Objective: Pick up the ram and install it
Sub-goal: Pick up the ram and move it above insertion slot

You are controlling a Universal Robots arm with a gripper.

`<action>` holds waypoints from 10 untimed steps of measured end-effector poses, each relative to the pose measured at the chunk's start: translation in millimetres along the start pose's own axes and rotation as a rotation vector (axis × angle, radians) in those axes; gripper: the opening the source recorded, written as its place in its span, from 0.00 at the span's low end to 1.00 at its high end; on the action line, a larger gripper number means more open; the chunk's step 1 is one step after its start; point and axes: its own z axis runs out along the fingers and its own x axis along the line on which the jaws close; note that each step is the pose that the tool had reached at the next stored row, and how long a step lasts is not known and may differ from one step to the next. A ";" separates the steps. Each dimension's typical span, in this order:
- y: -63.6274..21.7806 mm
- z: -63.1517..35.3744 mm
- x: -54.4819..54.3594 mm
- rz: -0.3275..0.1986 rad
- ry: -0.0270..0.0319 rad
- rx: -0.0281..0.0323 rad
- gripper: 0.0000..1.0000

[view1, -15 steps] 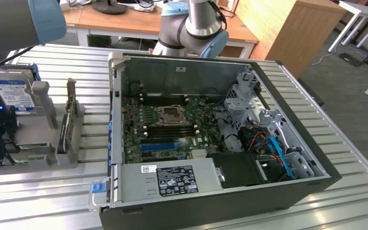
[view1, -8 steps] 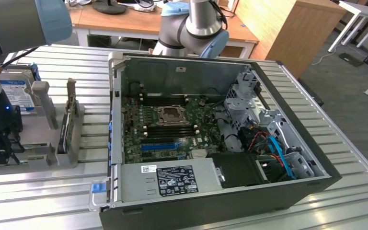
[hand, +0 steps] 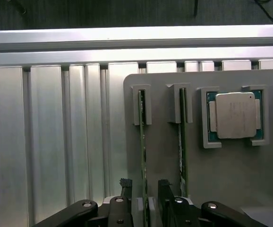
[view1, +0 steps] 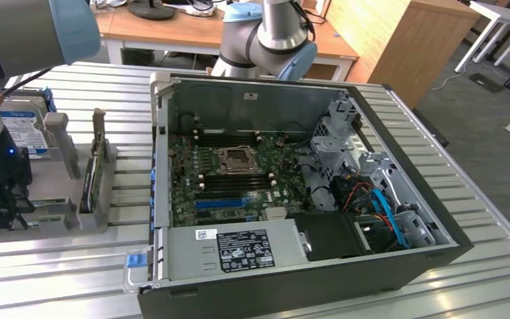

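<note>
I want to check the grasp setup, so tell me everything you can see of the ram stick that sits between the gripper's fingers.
The ram is a slim, long green circuit-board strip, seen edge-on. It stands on its long edge on a grey holder, with its far end seated in a grey slotted bracket. A second strip stands parallel beside it, apart from it. The open gripper straddles its near end, one dark finger on each side, with a visible gap on both sides, so nothing clamps it yet.

Two ram sticks (hand: 142, 142) (hand: 182, 142), one processor (hand: 233, 115), one hard drive (view1: 20, 127) and one open computer case (view1: 264, 100).
</note>
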 end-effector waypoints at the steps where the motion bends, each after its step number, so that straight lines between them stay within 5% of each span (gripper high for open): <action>1: 0.0 0.5 0.0 0.000 0.0000 -0.0001 0.36; 10: 0.0 6.0 0.1 0.000 -0.0001 0.0001 0.36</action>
